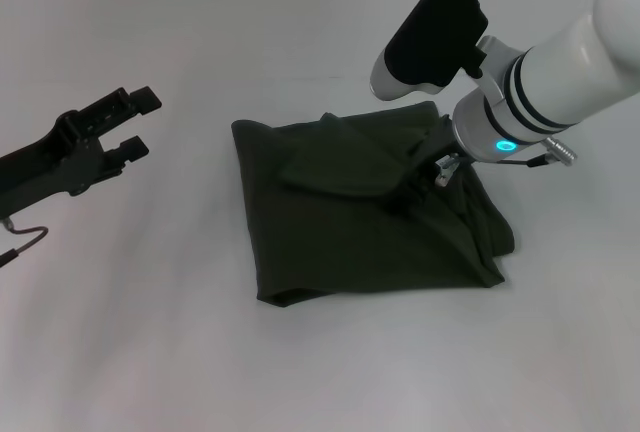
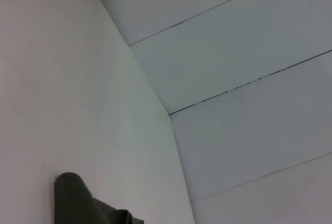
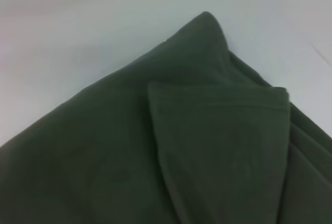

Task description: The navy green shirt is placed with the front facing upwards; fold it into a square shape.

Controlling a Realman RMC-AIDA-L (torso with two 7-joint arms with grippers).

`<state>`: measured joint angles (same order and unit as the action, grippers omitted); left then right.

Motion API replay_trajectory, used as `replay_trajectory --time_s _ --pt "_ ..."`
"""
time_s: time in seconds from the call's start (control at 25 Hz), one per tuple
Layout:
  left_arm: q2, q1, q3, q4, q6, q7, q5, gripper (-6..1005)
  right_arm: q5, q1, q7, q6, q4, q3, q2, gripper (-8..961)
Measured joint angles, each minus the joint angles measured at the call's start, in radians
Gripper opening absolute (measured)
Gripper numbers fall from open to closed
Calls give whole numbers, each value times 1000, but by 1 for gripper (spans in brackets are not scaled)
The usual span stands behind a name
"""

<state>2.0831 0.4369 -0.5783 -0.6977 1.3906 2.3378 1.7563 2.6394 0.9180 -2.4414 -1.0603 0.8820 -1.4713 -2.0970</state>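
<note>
The navy green shirt (image 1: 340, 242) lies folded into a rough square in the middle of the white table, print hidden. A folded flap (image 1: 330, 164) rests across its far part. My right gripper (image 1: 410, 190) is down on the shirt's far right area, dark against the dark cloth. The right wrist view is filled by the shirt (image 3: 104, 156), with the flap (image 3: 223, 141) lying on top. My left gripper (image 1: 140, 124) hovers open and empty, well off the shirt's left side. In the left wrist view only one shirt corner (image 2: 78, 198) shows.
The white table (image 1: 130, 332) spreads around the shirt on all sides. A thin cable (image 1: 25, 237) hangs beneath the left arm. Pale wall panels (image 2: 249, 53) show in the left wrist view.
</note>
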Motion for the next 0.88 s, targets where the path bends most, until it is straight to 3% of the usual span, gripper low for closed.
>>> replay_trajectory --time_s 0.36,0.64,0.88 --pt "0 8 0 3 -1 0 -4 933 71 -10 -56 28 13 24 2 865" --pt "0 10 0 3 -7 0 -8 932 132 -80 -115 49 121 107 3 865" --pt "2 15 0 3 -8 0 -8 932 192 -103 -157 98 111 188 6 864"
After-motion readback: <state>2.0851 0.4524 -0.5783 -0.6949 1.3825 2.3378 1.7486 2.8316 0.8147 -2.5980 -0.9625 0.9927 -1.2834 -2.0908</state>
